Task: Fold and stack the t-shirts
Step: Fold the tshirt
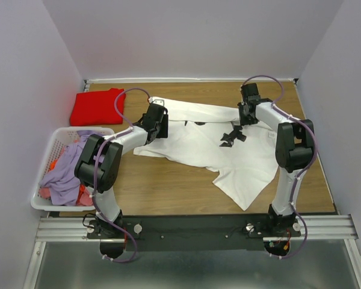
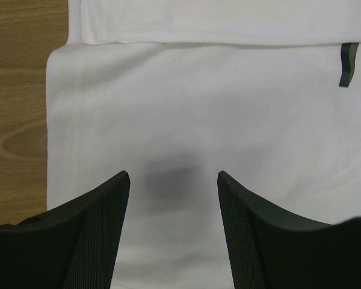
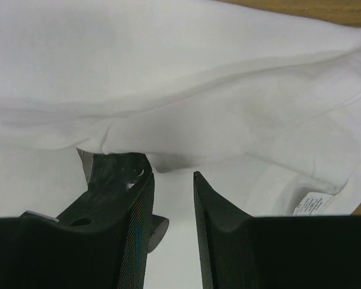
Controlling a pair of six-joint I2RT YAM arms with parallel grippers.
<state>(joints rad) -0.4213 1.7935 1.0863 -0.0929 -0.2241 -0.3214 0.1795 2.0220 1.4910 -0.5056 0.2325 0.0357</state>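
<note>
- In the middle of the table (image 1: 168, 186) the white t-shirt (image 1: 228, 162) lies spread but crooked. Its far edge is turned over into a long fold, and its near corner trails towards the arms.
- In the far left corner the red t-shirt (image 1: 96, 107) sits folded, well apart from the white one.
- The left gripper (image 2: 173, 176) hangs over the white cloth near its left hem, jaws wide apart and nothing in them.
- The right gripper (image 3: 172, 176) is low at the fold on the far right. Its jaws stand a little apart, and I see no cloth pinched between them, so I take it as released.
- The risk on the right is that the rolled fold sits right at the fingertips. If the arm pulls away, a finger could drag the edge and undo the fold.
- The risk on the left is that closing straight down on flat cloth could catch two layers or none, leaving a lopsided crease.
- The lower part of the shirt is skewed, so I judge any further fold may come out uneven and stack badly on the red one.
- The black chest print (image 1: 231, 135) is partly tucked under the fold. In the right wrist view, a dark shape behind one finger may be that print, but I cannot say for sure.
- A small care label (image 3: 307, 205) peeks out, its text too small to read.
- The laundry basket (image 1: 69, 130) on the left holds a heap of purple and other cloth, and I cannot tell what lies underneath.
</note>
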